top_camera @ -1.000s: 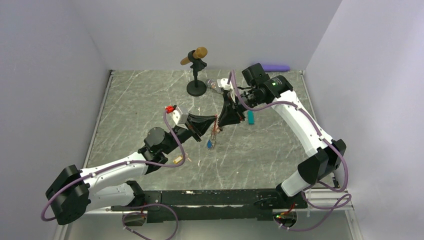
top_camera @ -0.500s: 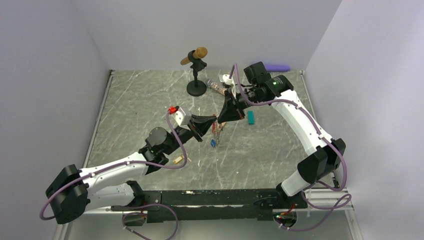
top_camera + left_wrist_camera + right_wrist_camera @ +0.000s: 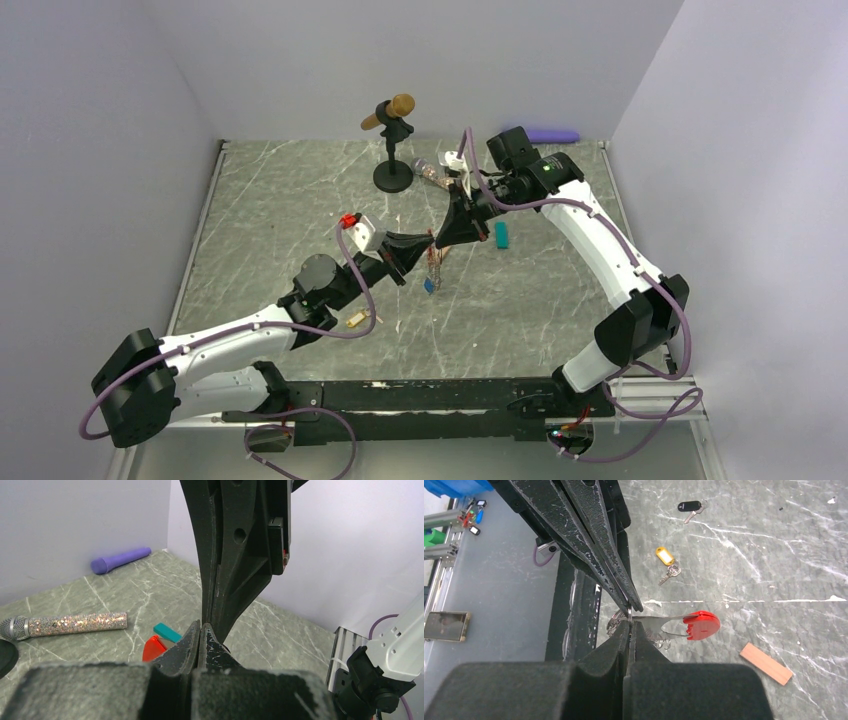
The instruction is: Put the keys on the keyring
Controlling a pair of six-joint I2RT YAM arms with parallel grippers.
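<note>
Both grippers pinch the keyring above mid-table.
Left gripper (image 3: 426, 243) and right gripper (image 3: 441, 240), each fully closed, grip the red-clipped silvery metal keyring (image 3: 701, 624); a blue-tagged key (image 3: 428, 285) dangles beneath it, and a yellow-tagged key (image 3: 665, 557) lies near-left on the grey marbled table (image 3: 280, 200).

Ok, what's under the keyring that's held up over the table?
A blue-tagged key dangles beneath the keyring, over the table. The right gripper's fingers cover part of its coil.

The right gripper (image 3: 629, 624) is closing its jaws on the keyring (image 3: 700, 624), tip to tip with the left gripper (image 3: 426, 243). The blue-tagged key (image 3: 428, 285), dangling below both sets of fingertips, is riding slightly higher and nearer them.
</note>
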